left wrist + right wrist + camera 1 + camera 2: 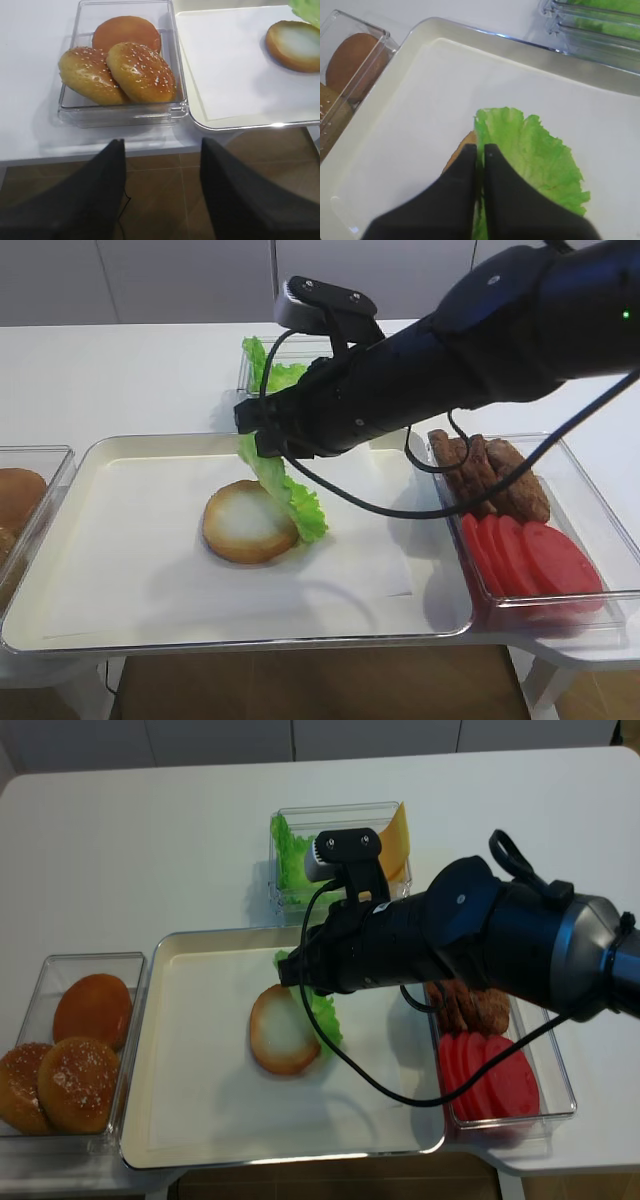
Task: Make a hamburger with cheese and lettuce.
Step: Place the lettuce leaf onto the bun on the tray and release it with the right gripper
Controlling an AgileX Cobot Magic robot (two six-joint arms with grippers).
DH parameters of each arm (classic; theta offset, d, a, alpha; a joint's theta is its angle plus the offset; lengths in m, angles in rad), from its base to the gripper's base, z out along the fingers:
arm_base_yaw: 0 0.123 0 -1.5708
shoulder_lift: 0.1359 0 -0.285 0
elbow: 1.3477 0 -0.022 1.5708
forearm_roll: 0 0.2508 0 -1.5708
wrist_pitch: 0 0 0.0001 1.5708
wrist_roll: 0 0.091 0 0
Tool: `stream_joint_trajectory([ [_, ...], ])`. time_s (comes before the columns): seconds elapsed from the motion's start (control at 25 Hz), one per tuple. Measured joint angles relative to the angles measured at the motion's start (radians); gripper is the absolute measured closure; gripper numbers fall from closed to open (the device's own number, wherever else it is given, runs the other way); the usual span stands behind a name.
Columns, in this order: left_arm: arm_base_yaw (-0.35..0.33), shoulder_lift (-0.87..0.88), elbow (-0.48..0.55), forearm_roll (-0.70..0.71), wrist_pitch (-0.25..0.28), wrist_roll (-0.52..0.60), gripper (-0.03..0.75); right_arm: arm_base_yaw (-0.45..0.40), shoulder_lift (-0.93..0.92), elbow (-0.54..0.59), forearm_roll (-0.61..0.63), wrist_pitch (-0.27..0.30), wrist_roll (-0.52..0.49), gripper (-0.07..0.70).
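Taking the tray [120,540] as the landmark: left of it, a clear box [80,100] holds seeded buns [140,70]. Below that box's front edge, off the tabletop [150,820], the left claw [161,187] hangs spread and empty. On the tray's middle lies a bun half [247,522], cut face up. Over its right edge the right claw [480,152] is pressed together, pinching the lettuce [285,490], which dangles onto the bun's rim. Behind the tray, a box holds more greens and cheese [395,842]. Right of the tray sit patties [490,480] and tomato slices [530,555].
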Motion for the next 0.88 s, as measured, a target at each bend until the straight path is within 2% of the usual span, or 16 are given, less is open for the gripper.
stream_joint_trajectory([
  [0.24,0.0,0.0,0.0,0.0,0.0,0.0,0.354,0.0,0.002,0.0,0.07,-0.004,-0.017,0.612],
  [0.48,0.0,0.0,0.0,0.0,0.0,0.0,0.354,0.0,0.002,0.0,0.202,0.004,-0.122,0.613],
  [0.88,0.0,0.0,0.0,0.0,0.0,0.0,0.354,0.0,0.021,0.0,0.238,0.004,-0.151,0.613],
])
